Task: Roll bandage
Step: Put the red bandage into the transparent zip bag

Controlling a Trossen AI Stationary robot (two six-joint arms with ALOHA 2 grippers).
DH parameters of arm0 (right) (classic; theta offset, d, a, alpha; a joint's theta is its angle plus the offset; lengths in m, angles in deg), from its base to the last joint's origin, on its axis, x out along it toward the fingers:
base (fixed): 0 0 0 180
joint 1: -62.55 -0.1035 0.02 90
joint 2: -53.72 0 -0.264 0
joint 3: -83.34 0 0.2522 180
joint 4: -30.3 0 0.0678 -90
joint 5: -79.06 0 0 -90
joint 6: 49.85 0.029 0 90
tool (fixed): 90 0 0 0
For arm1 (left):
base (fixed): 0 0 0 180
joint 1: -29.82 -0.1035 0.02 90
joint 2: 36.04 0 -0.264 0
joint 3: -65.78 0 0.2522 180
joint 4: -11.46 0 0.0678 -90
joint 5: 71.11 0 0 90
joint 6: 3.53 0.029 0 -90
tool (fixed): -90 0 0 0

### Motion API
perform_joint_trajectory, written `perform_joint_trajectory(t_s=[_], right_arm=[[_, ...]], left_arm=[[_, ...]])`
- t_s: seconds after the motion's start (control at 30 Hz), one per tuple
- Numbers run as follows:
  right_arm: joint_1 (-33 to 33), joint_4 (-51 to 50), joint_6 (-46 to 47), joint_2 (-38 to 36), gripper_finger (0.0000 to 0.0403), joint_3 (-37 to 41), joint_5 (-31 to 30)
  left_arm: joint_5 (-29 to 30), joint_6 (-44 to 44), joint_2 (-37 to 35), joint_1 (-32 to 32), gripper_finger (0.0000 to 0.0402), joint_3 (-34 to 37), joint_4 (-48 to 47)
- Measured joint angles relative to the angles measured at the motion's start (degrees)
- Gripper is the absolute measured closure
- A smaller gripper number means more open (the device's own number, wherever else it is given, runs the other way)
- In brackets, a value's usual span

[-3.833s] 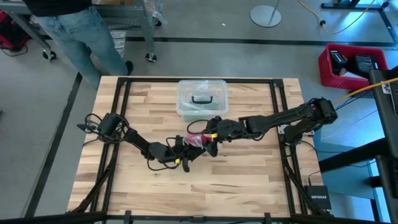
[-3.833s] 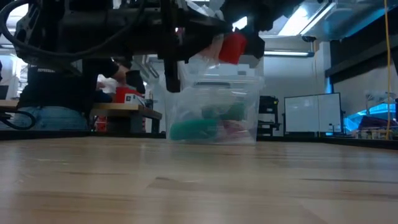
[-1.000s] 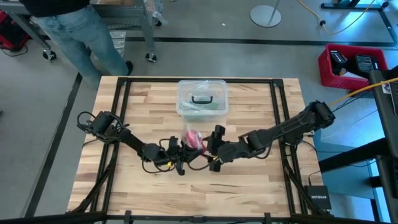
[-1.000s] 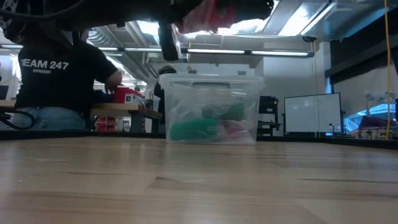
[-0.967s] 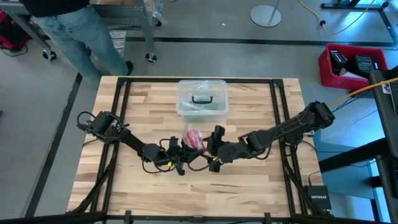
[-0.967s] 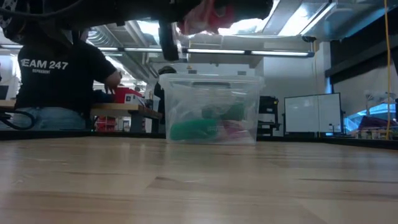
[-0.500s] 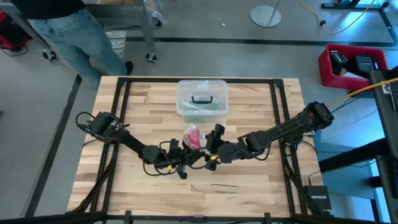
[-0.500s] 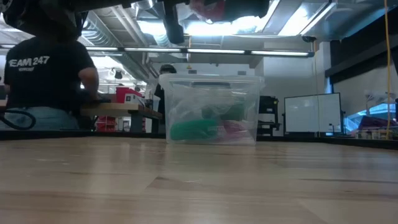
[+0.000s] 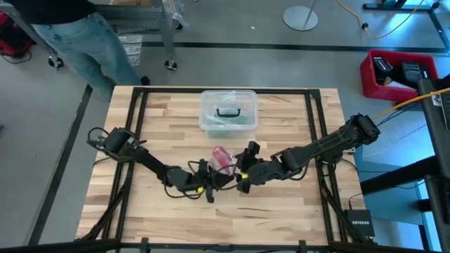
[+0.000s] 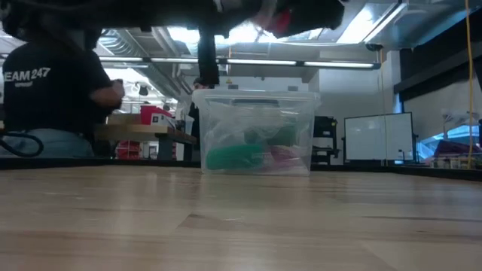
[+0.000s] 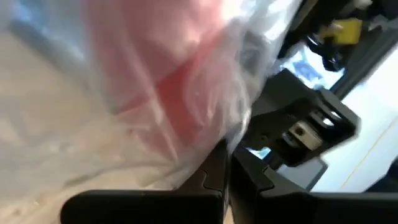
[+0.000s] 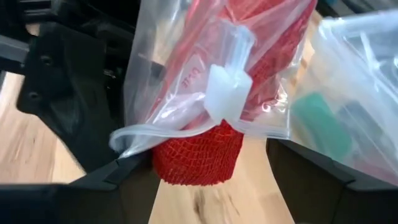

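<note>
The left tool (image 9: 213, 180) is clenched on an edge of a small clear plastic bag (image 12: 186, 93), its two dark fingers (image 11: 214, 177) pressed together with the film pinched between them, as the left wrist view shows. The right tool (image 9: 242, 169) sits just beside it, across from the bag, with its fingers (image 12: 311, 168) spread wide on either side of the bag's lower end and not clamped on anything. The bandage (image 12: 208, 146), a short red cylinder of netted fabric, sits inside the bag and pokes out past its open mouth, where a white slider (image 12: 227, 93) lies across the zip strip. From above, the bag and bandage (image 9: 221, 158) show as a pink and red bundle between the two tools, held up off the wooden worktop (image 9: 140, 211) near its middle. In the low view the red roll (image 10: 282, 19) hangs high above the boards, under the dark arms. Behind the bundle, toward the far edge of the worktop, stands a clear plastic box (image 9: 228, 112) with a black handle (image 9: 226, 112); through its wall something green (image 10: 233, 156) and something reddish can be seen. Beyond the worktop a person (image 10: 53, 98) in a dark printed shirt and jeans stands at another bench.
</note>
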Motion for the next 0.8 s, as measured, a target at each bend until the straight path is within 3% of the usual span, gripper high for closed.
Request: perform_joint_trajectory(t_s=[0.13,0.33,0.8], right_arm=[[-1.10,-0.28,2.53,0.30,0.0117,2.59,-0.76],[-1.52,5.79,5.58,0.74,0.0117,8.80,1.59],[-1.44,8.05,10.01,0.90,0.0117,15.01,4.93]], left_arm=[[-1.71,-7.77,3.99,-1.49,0.0401,-0.66,1.56],[-16.15,-10.94,9.30,-3.22,0.0401,-4.52,9.62],[-16.61,-11.45,9.33,-4.43,0.0397,-5.70,-9.76]])
